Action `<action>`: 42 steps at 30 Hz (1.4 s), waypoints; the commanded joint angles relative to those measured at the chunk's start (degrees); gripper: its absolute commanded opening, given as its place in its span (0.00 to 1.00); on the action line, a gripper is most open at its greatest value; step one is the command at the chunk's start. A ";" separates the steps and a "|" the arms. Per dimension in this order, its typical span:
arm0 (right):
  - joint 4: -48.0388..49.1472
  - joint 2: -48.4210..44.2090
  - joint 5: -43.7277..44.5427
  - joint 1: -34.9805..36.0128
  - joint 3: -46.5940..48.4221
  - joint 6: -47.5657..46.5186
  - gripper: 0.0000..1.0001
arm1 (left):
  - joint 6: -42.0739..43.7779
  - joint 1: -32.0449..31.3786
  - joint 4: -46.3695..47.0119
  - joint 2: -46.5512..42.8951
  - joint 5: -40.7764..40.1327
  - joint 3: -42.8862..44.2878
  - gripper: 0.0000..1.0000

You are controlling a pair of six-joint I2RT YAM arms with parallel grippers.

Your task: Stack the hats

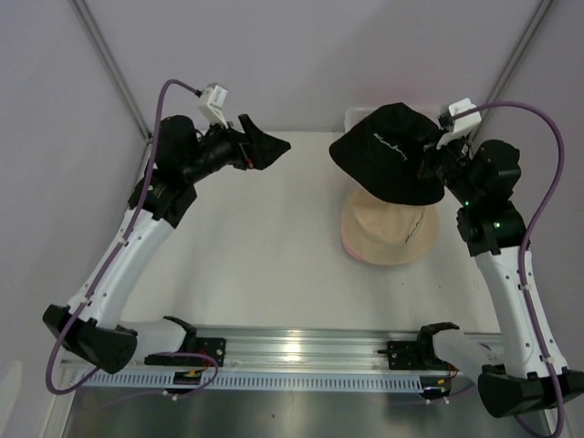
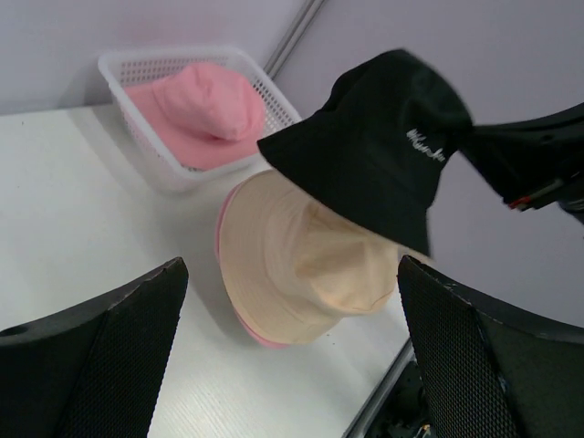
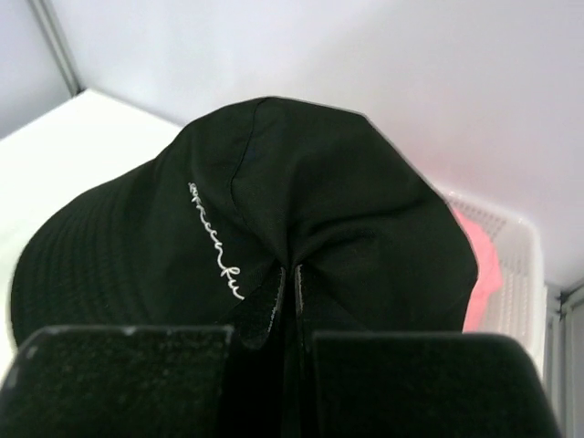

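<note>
My right gripper is shut on the crown of the black hat with white lettering and holds it in the air above the beige hat. The beige hat lies on a pink hat whose brim edge peeks out underneath. The black hat fills the right wrist view. Another pink hat lies in the white basket. My left gripper is open and empty above the table, left of the hats; in its wrist view it faces the stack.
The white basket sits at the back right by the wall, mostly hidden under the black hat in the top view. A metal rail runs along the table's near edge.
</note>
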 commanded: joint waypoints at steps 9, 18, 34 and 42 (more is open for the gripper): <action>-8.67 -11.31 0.10 2.74 -7.58 -5.15 0.00 | 1.63 0.35 3.93 -3.05 2.02 -6.38 1.00; -16.24 -11.40 2.12 5.29 -10.83 -3.75 0.00 | -0.82 0.35 6.64 0.81 7.20 -8.40 1.00; -21.43 -19.22 6.06 10.30 -7.52 7.82 0.99 | -11.03 -4.13 16.50 15.58 11.17 -9.63 0.99; -20.46 -13.00 33.27 10.21 0.15 30.34 0.99 | -19.62 -4.22 24.64 15.93 11.08 -16.99 0.98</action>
